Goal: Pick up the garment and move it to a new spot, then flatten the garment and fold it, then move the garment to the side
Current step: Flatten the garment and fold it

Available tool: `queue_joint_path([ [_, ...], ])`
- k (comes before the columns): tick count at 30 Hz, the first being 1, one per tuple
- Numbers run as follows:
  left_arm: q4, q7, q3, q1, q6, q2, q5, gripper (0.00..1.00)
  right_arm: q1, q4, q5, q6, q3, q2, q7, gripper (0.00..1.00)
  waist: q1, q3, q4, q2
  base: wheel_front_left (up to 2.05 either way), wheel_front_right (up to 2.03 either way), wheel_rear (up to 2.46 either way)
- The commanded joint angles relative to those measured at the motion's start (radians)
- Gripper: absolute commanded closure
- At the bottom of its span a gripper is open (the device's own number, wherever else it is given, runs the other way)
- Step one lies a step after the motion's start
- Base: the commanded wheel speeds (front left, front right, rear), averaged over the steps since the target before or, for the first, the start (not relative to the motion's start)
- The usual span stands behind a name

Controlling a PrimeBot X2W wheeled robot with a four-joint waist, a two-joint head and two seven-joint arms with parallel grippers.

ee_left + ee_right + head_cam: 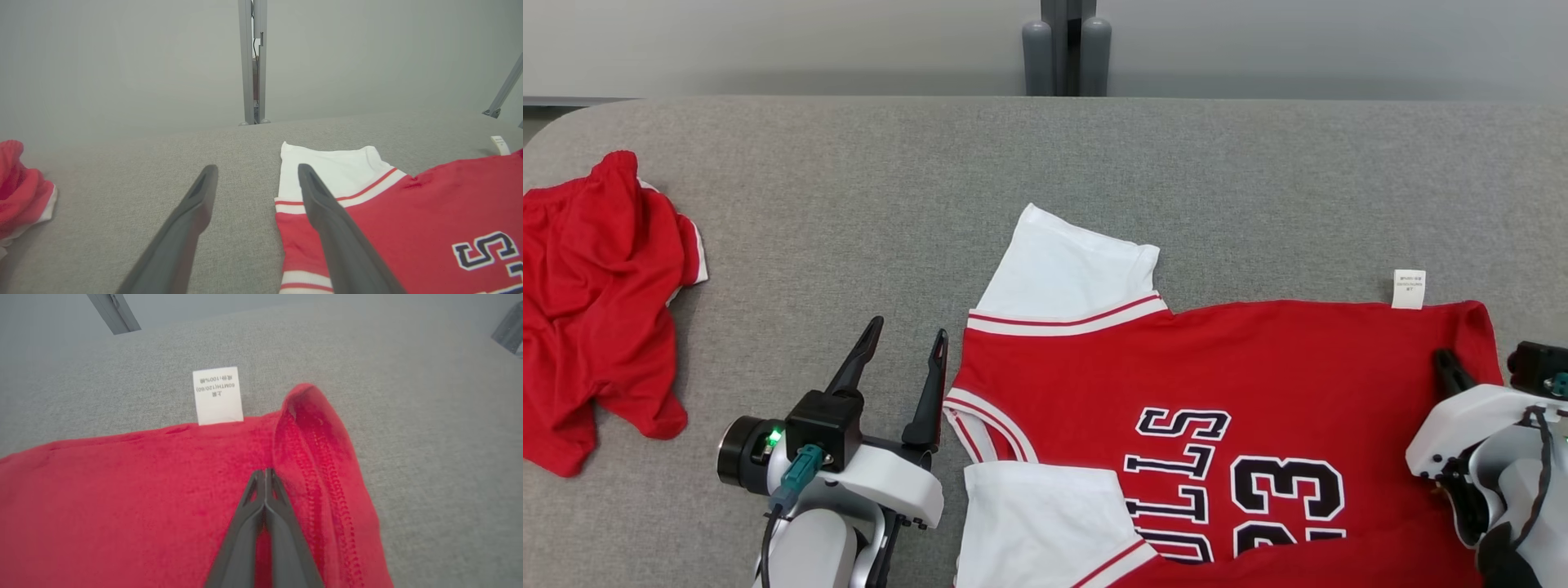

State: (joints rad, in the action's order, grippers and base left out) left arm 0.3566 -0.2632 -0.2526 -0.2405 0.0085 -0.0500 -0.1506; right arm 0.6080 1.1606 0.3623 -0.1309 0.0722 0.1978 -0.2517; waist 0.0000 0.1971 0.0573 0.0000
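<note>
Item: red cotton basketball jersey (1258, 359) with white sleeves, flat on grey cloth-covered table (849, 180), near-right area.
Right gripper (265, 473): closed, tips at curled hem.
Left gripper (908, 328): wide, empty, table's near-middle.
Recommended: draw hem outward, uncurling it before folding.

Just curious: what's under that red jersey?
Grey table shows beside the jersey, which lies spread on it; a white tag pokes out at its far edge. Anything beneath the cloth is covered.
</note>
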Motion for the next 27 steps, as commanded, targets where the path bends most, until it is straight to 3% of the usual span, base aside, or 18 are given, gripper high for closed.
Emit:
queue_joint_path([
  [1,0.000,0.000,0.008,-0.019,-0.006,-0.003,0.005,0.00,0.008,0.015,0.005,0.000,-0.012,0.016,-0.008,1.00,0.0000,0.001,-0.004,0.0000,0.00,0.00,0.00],
  [19,0.008,-0.001,0.013,-0.027,-0.014,-0.002,-0.003,0.00,0.032,0.071,-0.012,0.000,-0.067,0.072,-0.014,1.00,0.0000,0.006,-0.016,0.0000,0.00,0.00,0.00],
  [27,0.016,-0.001,0.014,-0.020,-0.014,-0.002,-0.010,0.00,0.037,0.080,-0.074,0.000,-0.074,0.104,-0.014,1.00,0.0000,-0.015,-0.013,0.0000,0.00,0.00,0.00],
])
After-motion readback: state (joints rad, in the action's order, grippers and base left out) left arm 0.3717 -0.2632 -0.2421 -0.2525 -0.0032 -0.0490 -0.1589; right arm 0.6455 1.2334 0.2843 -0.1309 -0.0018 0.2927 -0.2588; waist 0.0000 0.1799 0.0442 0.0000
